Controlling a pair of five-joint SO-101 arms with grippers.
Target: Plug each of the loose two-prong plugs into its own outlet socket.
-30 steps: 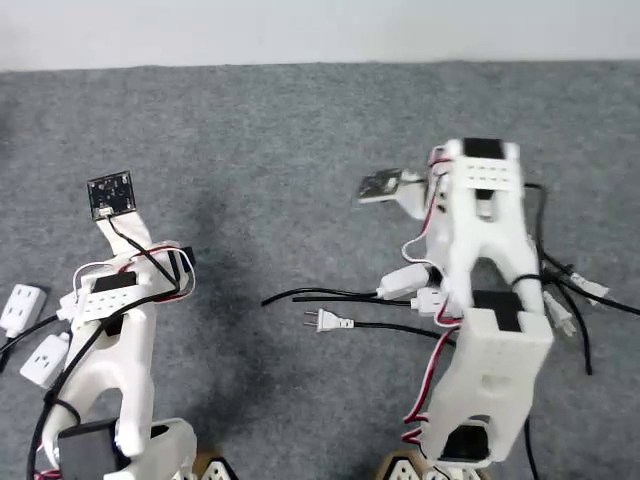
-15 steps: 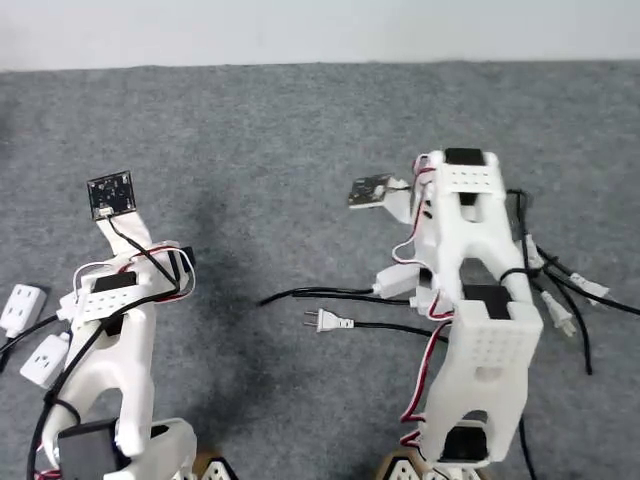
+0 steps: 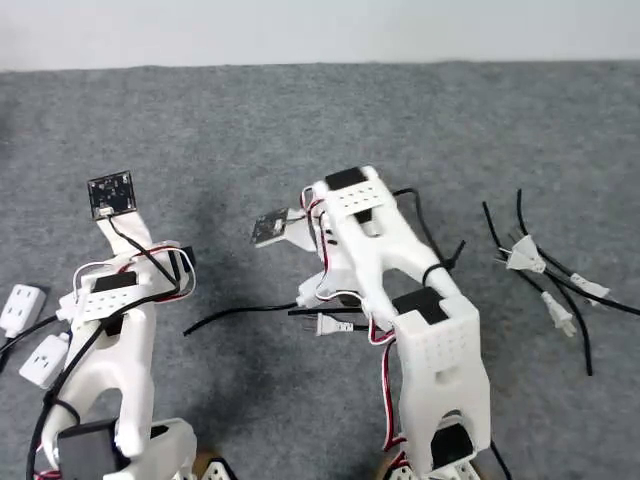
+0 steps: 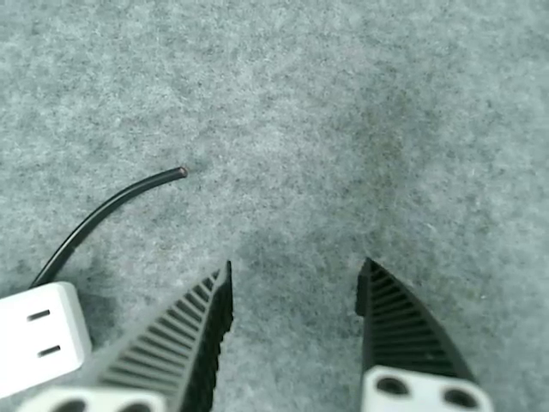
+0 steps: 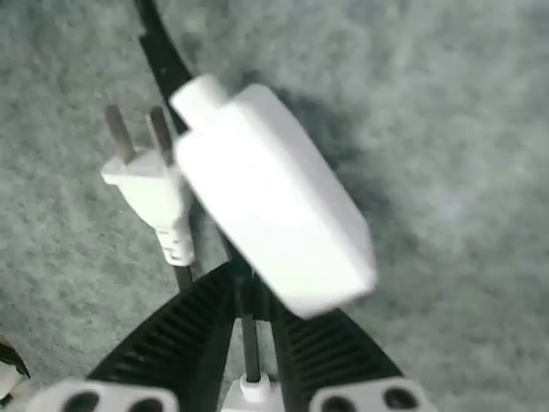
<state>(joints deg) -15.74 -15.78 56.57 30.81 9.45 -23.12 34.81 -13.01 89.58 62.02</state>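
Plug (image 5: 147,187) with two prongs is lying on the carpet (image 5: 446,103) just beside the white socket (image 5: 274,215), which the right gripper (image 5: 253,292) is touching with its jaws shut; the left gripper (image 4: 296,270) is hanging partly open, empty.

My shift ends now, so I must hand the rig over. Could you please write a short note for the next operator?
Left gripper: jaws open over the carpet, holding nothing.
Right gripper: jaws shut against a white corded block; a two-prong plug lies beside it.
Three sockets sit by the left arm, all empty; other loose plugs lie beyond the right arm.
Done: nothing plugged in. Left: every plug.
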